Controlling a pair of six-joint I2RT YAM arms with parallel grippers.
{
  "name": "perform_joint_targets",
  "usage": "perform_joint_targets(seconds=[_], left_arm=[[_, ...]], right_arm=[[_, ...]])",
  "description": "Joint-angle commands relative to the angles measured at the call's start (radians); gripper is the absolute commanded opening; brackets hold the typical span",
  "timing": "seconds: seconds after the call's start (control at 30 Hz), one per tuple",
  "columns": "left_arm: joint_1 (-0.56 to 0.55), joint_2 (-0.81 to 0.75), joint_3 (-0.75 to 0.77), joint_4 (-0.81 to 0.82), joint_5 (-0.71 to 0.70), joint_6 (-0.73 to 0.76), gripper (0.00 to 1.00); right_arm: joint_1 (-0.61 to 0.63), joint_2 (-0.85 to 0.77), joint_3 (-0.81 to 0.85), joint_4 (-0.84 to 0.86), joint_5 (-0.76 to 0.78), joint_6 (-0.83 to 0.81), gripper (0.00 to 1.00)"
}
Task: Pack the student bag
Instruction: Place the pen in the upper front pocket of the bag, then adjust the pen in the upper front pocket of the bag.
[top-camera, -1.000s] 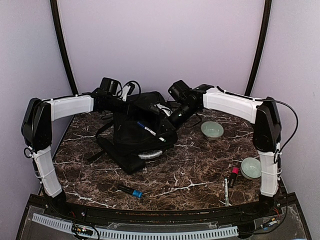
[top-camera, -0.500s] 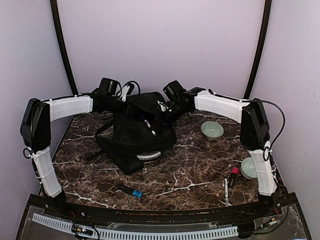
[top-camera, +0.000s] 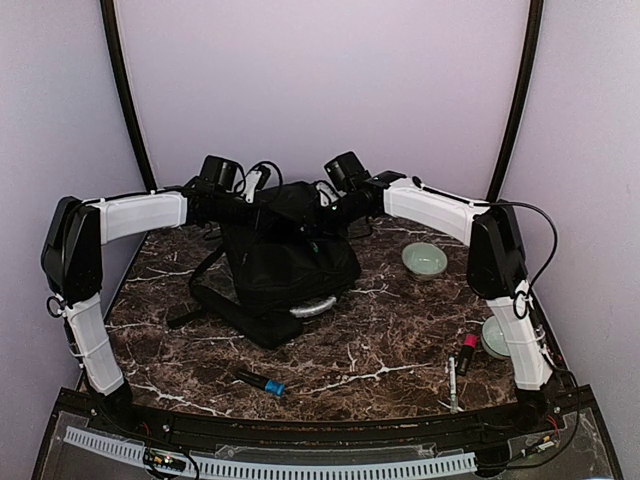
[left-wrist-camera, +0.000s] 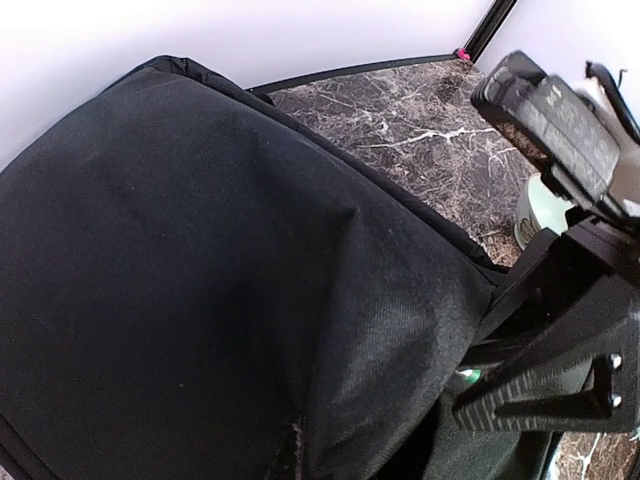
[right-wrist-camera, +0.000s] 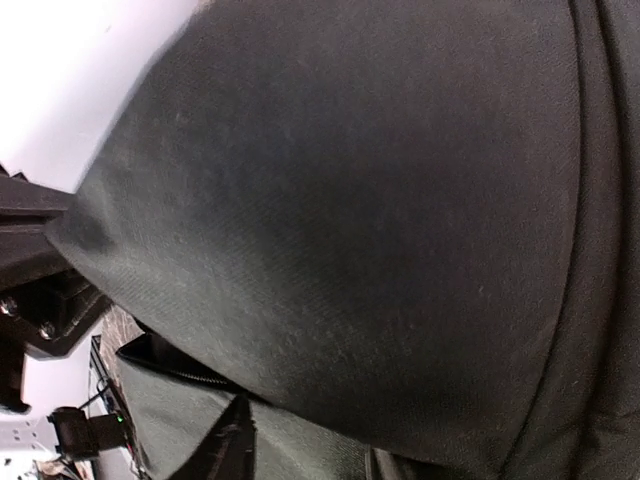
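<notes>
The student bag is a big black backpack at the back middle of the marble table, its top pulled up. My left gripper is shut on the bag's top fabric, which fills the left wrist view and hides the jaws. My right gripper reaches into the bag's mouth from the right. In the left wrist view its two fingers stand apart, so it is open. A green-tipped pen lies just off the ribbed finger, inside the opening. The right wrist view shows mostly black bag cloth.
A pale green bowl sits right of the bag. A second bowl, a red-capped marker and a thin silver pen lie near the right arm's base. A blue-capped marker lies front left. A bag strap trails left.
My right arm has swung left and carried the pen from above the bag's front into its mouth. Its jaws have parted. The left gripper has kept its hold.
</notes>
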Motion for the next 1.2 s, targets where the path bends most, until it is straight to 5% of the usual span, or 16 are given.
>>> perform_joint_targets(seconds=[0.0,0.17,0.3,0.6,0.83,1.17], left_arm=[[-0.018,-0.087,0.006,0.036,0.066,-0.020,0.01],[-0.019,-0.093,0.007,0.032,0.058,-0.013,0.01],[-0.020,-0.099,0.007,0.030,0.056,-0.010,0.01],[-0.023,-0.112,0.007,0.026,0.050,-0.003,0.01],[-0.024,-0.118,0.006,0.026,0.051,-0.001,0.01],[-0.028,-0.109,0.005,0.035,0.072,-0.014,0.01]], right_arm=[[-0.011,-0.097,-0.111,0.070,-0.043,-0.027,0.42],[-0.009,-0.213,-0.252,0.102,-0.142,-0.172,0.42],[-0.005,-0.231,-0.231,-0.012,-0.274,-0.467,0.40],[0.114,-0.206,-0.193,-0.165,0.160,-1.071,0.00],[0.163,-0.150,-0.215,-0.112,0.404,-1.129,0.00],[0.162,-0.103,-0.248,-0.015,0.555,-1.177,0.00]])
